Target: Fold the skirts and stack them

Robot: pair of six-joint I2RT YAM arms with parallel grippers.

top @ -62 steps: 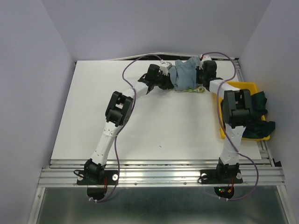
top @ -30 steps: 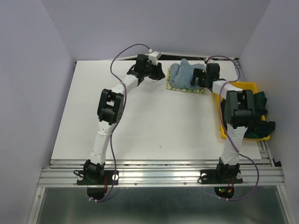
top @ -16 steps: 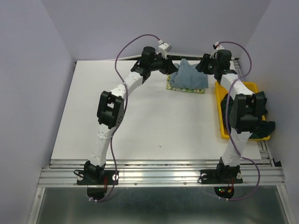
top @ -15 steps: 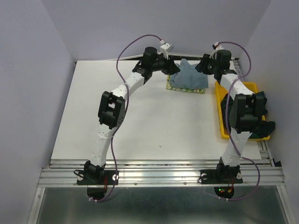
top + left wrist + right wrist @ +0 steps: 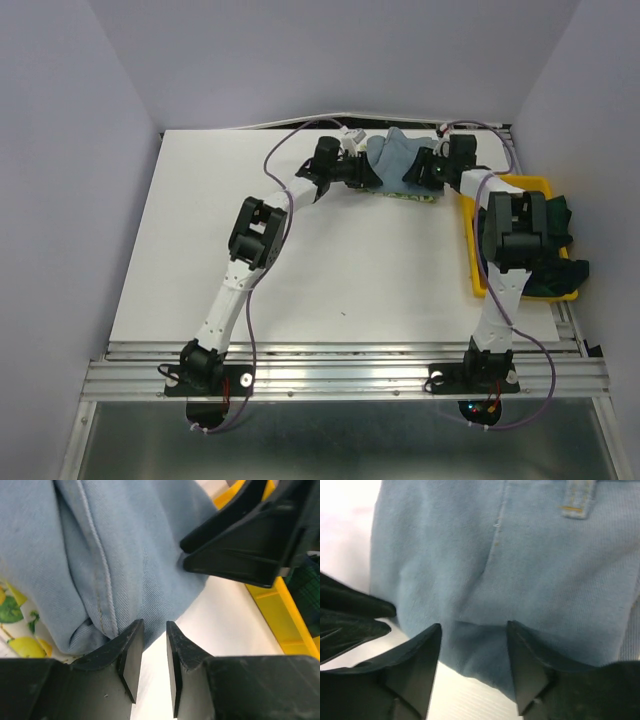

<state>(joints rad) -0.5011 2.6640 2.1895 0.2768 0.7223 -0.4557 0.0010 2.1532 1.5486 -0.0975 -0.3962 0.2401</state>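
Note:
The light blue-grey skirt [image 5: 392, 155] lies bunched at the table's far edge, on top of the folded lemon-print skirt [image 5: 402, 194]. My left gripper [image 5: 366, 173] is at its left edge, jaws a narrow gap apart with the blue skirt's edge and bare table between them [image 5: 151, 630]; the left finger [image 5: 131, 635] touches the blue cloth [image 5: 125, 550]. My right gripper [image 5: 416, 172] is at its right edge, part open, with the blue fold [image 5: 485, 580] between its tips [image 5: 474, 627]. The plaid skirt [image 5: 558, 240] lies in the tray.
The yellow plastic tray [image 5: 512, 184] stands at the right edge beside the right arm and also shows in the left wrist view [image 5: 287, 625]. The two grippers' fingers are close together, facing each other across the skirt. The back wall is just behind the pile.
Both grippers have come down from above the pile's far corners to the blue skirt's sides, close to each other. The blue skirt looks more bunched than half a second ago.

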